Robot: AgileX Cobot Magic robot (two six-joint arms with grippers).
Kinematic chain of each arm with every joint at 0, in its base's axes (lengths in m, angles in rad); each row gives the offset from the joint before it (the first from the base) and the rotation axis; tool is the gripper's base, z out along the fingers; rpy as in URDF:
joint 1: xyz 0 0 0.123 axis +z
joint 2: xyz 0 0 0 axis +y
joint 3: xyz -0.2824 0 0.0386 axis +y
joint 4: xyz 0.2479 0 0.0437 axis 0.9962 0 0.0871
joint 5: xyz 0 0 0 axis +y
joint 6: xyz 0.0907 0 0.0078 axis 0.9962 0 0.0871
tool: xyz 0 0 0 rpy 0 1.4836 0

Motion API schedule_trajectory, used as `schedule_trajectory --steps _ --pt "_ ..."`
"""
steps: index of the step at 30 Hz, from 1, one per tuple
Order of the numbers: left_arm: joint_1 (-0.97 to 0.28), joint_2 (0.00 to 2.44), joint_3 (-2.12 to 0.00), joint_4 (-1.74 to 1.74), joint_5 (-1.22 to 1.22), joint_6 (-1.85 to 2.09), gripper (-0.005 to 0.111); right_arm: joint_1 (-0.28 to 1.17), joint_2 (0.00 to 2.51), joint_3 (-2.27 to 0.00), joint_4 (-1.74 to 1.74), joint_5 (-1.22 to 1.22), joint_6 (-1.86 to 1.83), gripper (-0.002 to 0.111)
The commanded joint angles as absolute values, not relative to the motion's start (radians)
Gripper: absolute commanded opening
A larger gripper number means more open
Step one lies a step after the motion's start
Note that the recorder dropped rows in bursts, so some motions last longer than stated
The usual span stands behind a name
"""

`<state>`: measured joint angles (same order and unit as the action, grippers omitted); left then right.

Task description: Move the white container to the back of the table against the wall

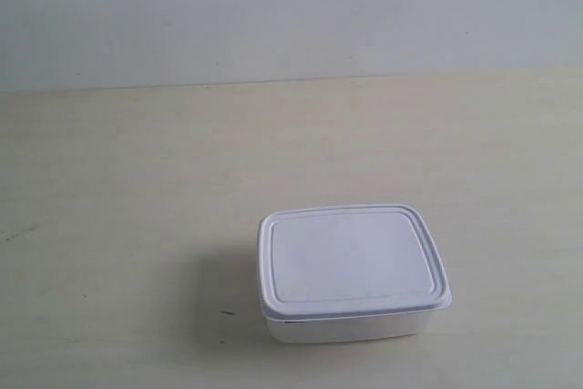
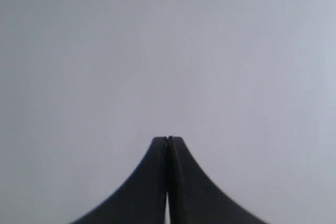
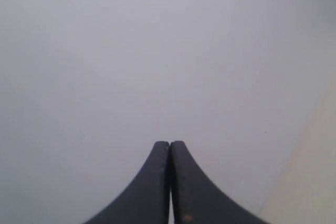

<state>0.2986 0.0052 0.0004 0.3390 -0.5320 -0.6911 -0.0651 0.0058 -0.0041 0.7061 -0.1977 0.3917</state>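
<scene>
The white container, a small rectangular box with rounded corners and a rimmed lid, sits on the pale table near the front, right of centre, well away from the grey-white wall behind. No arm shows in the exterior view. My left gripper is shut with nothing between its dark fingers and faces only a plain grey surface. My right gripper is shut and empty too, against the same grey surface, with a cream strip at one corner. Neither wrist view shows the container.
A small dark speck lies on the tabletop left of the container. The table's back edge meets the wall along a straight line. Bare tabletop stretches between the container and the wall.
</scene>
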Motion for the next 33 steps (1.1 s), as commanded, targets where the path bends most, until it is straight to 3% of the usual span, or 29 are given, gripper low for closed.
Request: schedule_trajectory --steps 1,13,27,33 --pt "0.300 0.001 0.000 0.336 -0.614 -0.715 0.000 -0.070 0.000 0.000 0.702 -0.214 0.453 0.000" --pt "0.256 0.125 0.000 0.338 -1.005 -1.007 0.000 -0.070 0.000 0.000 0.576 -0.123 0.498 0.000" --pt "0.183 0.228 0.000 0.373 -1.022 -1.079 0.000 -0.070 0.000 -0.018 0.395 0.021 0.489 0.000" --pt "0.178 0.280 -0.041 0.672 -0.951 -1.168 0.000 -0.070 0.000 -0.157 0.434 0.214 0.265 0.000"
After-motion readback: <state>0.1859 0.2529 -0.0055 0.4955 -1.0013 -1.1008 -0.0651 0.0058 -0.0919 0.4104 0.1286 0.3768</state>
